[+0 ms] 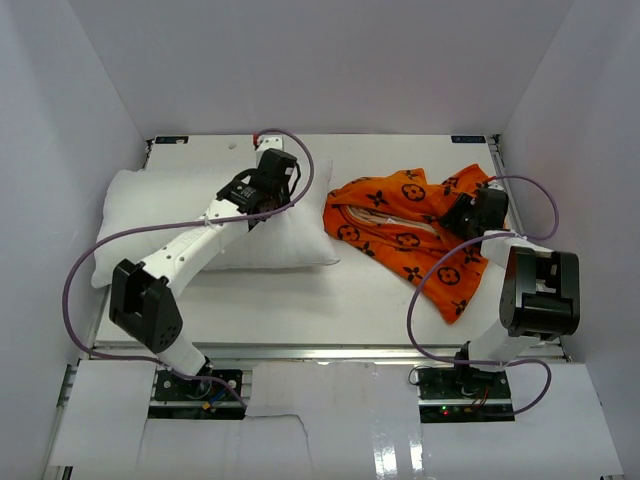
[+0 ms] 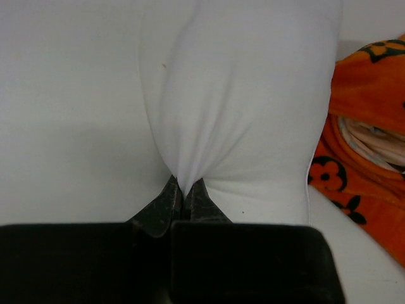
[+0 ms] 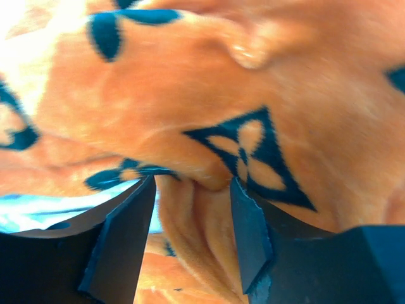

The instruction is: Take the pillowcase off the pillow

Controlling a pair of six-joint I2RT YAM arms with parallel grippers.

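Two pieces lie apart: pillow point(image 1: 150, 205), pillowcase point(image 1: 395, 225).
Left gripper point(image 2: 183, 189) pinches pillow, right gripper point(image 3: 193, 190) gapes round pillowcase; I'd let go gently.

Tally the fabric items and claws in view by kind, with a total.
White pillow: 1
Orange patterned pillowcase: 1
Claws: 2, the left claw pinching the pillow and the right claw open over a pillowcase fold
Total: 4
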